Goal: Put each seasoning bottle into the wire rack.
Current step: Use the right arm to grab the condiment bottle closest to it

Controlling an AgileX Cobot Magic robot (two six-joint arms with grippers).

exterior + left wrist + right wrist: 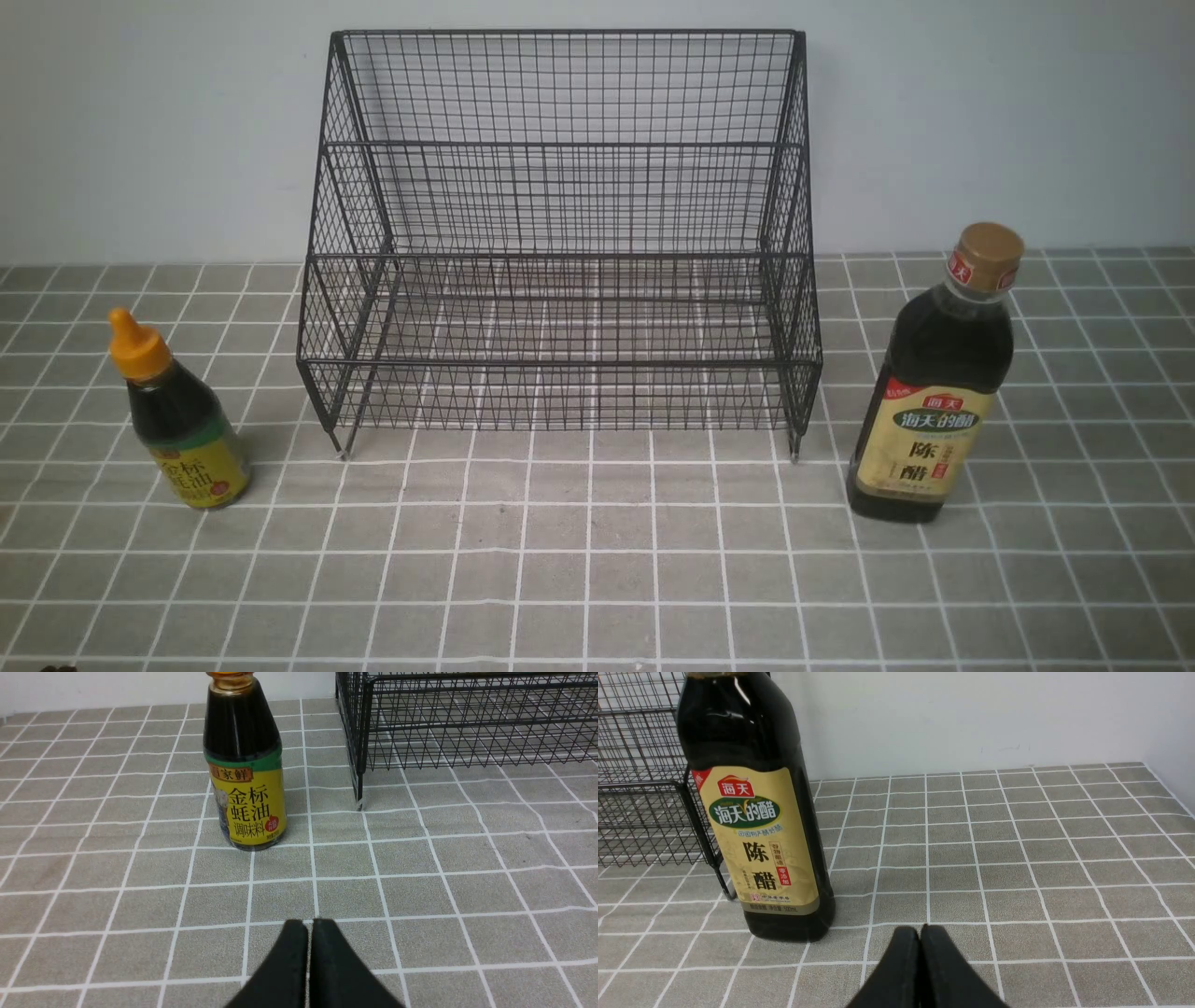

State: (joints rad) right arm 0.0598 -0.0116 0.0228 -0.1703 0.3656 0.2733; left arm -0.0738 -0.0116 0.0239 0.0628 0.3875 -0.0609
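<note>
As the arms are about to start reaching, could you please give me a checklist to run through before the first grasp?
1. Wire rack empty, shelves free: ok.
2. Oyster sauce bottle upright, to the rack's left, apart from it: ok.
3. Vinegar bottle upright, to the rack's right, apart from it: ok.
4. Left gripper open for a grasp: not ok, its fingers are shut together, short of the oyster sauce bottle.
5. Right gripper open for a grasp: not ok, shut, short of the vinegar bottle.
6. Vinegar bottle's cap screwed tight: cannot tell.
</note>
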